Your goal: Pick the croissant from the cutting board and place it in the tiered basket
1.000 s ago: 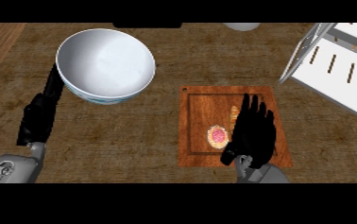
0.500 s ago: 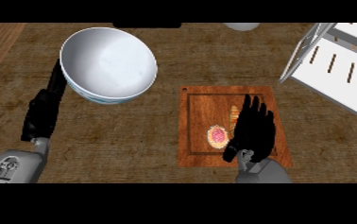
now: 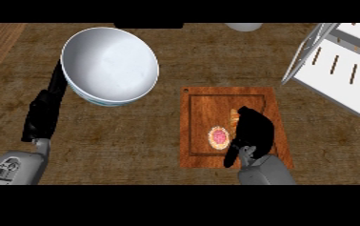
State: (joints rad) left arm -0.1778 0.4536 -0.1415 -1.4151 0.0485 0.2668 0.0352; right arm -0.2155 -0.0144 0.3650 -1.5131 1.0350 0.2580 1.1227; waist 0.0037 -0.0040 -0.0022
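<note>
Two hands: right hand (image 3: 252, 133) sits on the cutting board (image 3: 204, 106) at the front right of the desk (image 3: 141, 139), fingers curled round the mostly hidden croissant (image 3: 234, 117), apparently to lift it for the tiered basket (image 3: 330, 72) at the back-right corner; left hand (image 3: 42, 113) rests straight-fingered near the left edge.

The right robot hand (image 3: 252, 132) is over the cutting board (image 3: 211, 101), which lies on the tabletop (image 3: 141, 144). The croissant (image 3: 234, 116) is on the board, mostly under that hand and showing only at its left edge. A round pastry (image 3: 219, 136) lies on the board just left of the hand. The tiered basket (image 3: 330, 63) stands behind the hand to its right, off the board. A bowl (image 3: 110, 66) is well to the hand's left and farther back. The left robot hand (image 3: 44, 110) is at the bowl's left side.
</note>
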